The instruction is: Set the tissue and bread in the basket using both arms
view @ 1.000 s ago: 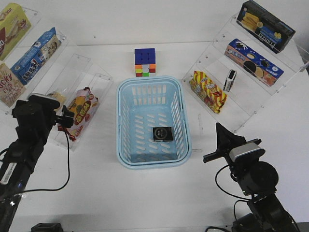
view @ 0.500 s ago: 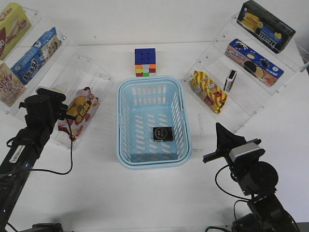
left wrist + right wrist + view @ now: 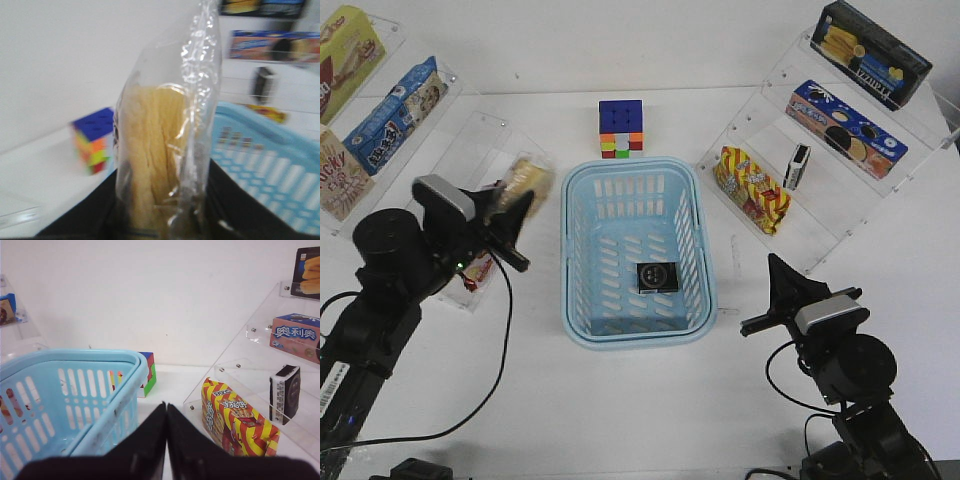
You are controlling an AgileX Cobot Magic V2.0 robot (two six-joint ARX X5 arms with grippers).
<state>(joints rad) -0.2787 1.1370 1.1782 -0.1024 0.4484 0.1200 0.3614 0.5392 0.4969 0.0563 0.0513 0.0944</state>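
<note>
The light blue basket stands mid-table; its rim also shows in the left wrist view and the right wrist view. A black tissue pack lies flat on its floor. A twin pack stands on the right shelf, also in the right wrist view. My left gripper is shut on the wrapped bread, held in the air just left of the basket's left rim; the bread fills the left wrist view. My right gripper is shut and empty, right of the basket.
A puzzle cube sits behind the basket. A red-pink snack bag lies on the left clear shelf under my left arm. Boxed snacks stand on the left shelves. A striped snack bag and cookie boxes fill the right shelves.
My left arm has lifted the bread off the left shelf and swung it right, towards the basket's left rim. The right arm has not moved.
</note>
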